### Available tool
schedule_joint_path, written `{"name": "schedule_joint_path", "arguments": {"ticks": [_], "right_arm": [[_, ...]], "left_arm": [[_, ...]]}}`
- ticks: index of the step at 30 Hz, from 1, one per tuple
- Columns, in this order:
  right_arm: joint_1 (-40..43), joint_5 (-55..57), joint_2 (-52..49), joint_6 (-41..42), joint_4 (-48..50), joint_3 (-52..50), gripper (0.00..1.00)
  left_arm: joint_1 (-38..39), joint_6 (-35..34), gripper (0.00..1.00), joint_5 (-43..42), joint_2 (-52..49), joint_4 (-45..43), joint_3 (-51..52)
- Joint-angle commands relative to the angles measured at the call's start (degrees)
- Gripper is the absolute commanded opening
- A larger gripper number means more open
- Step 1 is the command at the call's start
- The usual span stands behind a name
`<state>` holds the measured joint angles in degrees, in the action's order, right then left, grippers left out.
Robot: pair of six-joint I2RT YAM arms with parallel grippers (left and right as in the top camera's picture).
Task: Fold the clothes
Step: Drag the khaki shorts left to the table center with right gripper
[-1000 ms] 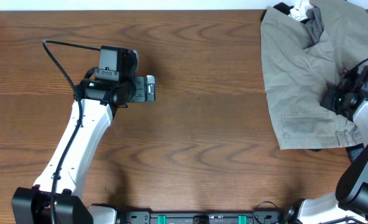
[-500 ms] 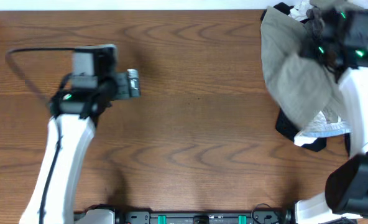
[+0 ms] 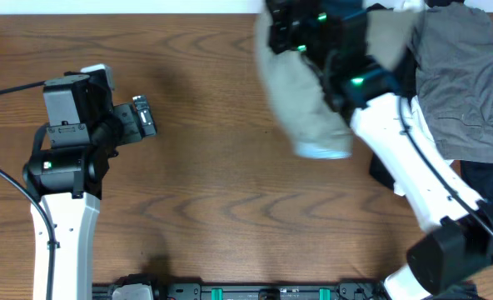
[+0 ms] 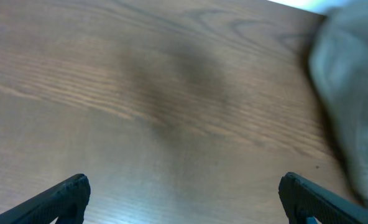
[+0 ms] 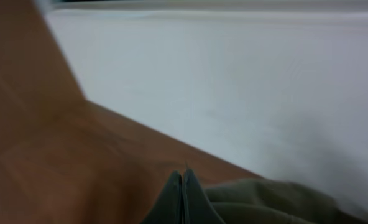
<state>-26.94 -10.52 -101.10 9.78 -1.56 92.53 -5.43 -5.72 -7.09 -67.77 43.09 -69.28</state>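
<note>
At the right end of the wooden table we see a darker grey garment lying crumpled, with a black garment showing just below it. The right arm reaches past the left of the grey one towards the far middle of the table and hides part of the black one. The khaki-green garment hangs bunched and motion-blurred near the far edge, off to the left of the grey one. From the wrist view the right gripper has its fingers pressed together with khaki cloth right beside them, so it seems to be pinching that garment, though the blur leaves the exact hold unclear. The left gripper is well apart on the left, jaws spread wide and holding nothing, above bare brown wood grain. Beyond the far edge of the table we see a plain white surface.
</note>
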Motion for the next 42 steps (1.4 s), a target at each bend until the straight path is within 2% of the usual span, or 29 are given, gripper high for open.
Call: {"name": "schedule_joint_path", "arguments": {"ticks": [1, 8, 10, 12, 13, 14, 15, 18, 24, 30, 36, 40, 42], "right_arm": [[-3.1, 0.0, -2.71, 3.5, 1.49, 0.92, 0.01], [-4.79, 0.02, -5.51, 3.5, 1.73, 0.92, 0.01], [-4.57, 0.0, -6.51, 3.5, 2.12, 0.92, 0.04], [-4.26, -0.02, -8.04, 3.45, 3.43, 0.92, 0.44], [-4.11, -0.02, -8.59, 3.41, 3.78, 0.92, 0.75], [-3.87, -0.02, -8.63, 3.08, 3.69, 0.92, 0.93], [-3.45, -0.04, -8.59, 2.82, 3.06, 0.94, 0.99], [-1.25, -0.94, -6.36, 2.73, -3.45, 1.95, 0.99], [5.44, -2.01, -1.01, -2.08, -28.02, 3.61, 0.99], [9.14, -3.48, -0.81, -4.74, -48.72, 3.08, 0.99], [6.14, -3.89, -0.81, -8.11, -51.45, 1.2, 0.99], [2.67, -3.58, -1.46, -10.27, -51.28, -0.33, 0.99], [1.09, -2.47, -2.47, -10.6, -51.08, -1.14, 0.98]], "left_arm": [[-1.57, 0.96, 0.98, 0.59, 0.0, 1.29, -1.25], [-2.21, 0.98, 0.98, 0.7, -0.04, 3.89, -1.25], [-1.75, 1.42, 0.98, 0.63, -0.09, 4.72, -1.25], [-0.76, 2.34, 0.98, 0.04, -0.11, 5.31, -1.25], [-0.09, 2.51, 0.98, 0.07, -0.11, 5.51, -1.25], [0.5, 2.71, 0.98, 0.04, -0.11, 5.6, -1.25], [1.27, 2.71, 0.98, 0.07, -0.11, 5.86, -1.25], [3.69, 2.69, 0.98, 0.04, -0.11, 7.3, -1.25], [11.74, 3.32, 0.98, -4.42, -0.44, 10.97, -1.11], [21.97, 2.27, 0.98, -4.13, -3.69, 14.8, 1.36], [24.81, -3.98, 0.98, 3.58, -12.07, 14.67, 3.39], [24.81, -6.69, 1.0, 3.96, -19.23, 14.25, 3.39], [24.81, -9.33, 0.95, 3.96, -22.62, 14.27, 3.39]]}}
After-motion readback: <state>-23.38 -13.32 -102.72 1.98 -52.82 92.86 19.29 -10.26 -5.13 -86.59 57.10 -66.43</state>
